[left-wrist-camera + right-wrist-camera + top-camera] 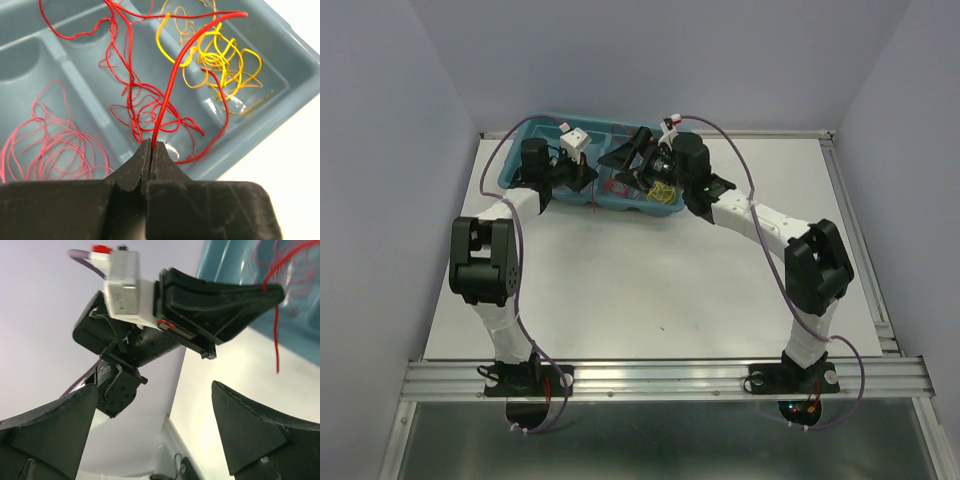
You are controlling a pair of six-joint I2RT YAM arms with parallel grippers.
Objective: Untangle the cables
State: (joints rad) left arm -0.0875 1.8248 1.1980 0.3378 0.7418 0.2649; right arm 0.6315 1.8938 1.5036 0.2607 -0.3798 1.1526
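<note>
While right gripper point(155, 388) gapes, left gripper point(151, 145) pinching red cable point(170, 85)

Your top view is evenly lit: soft, diffuse light, with only faint shadows under the arms on the white table point(650, 290), which reads close to blown out. The cables point(663, 190) are thin there but still visible.

Your left wrist view is sharp. The red cable point(170, 85) is crisp, small glare patches sit on the floor of the blue tray point(280, 65), the table corner clips to pure white, and the left gripper point(150, 146) is dark with little detail.

Your right wrist view is soft — the tray and wires smear out of focus, and the right gripper point(155, 387) shows as two dark near-silhouettes.
</note>
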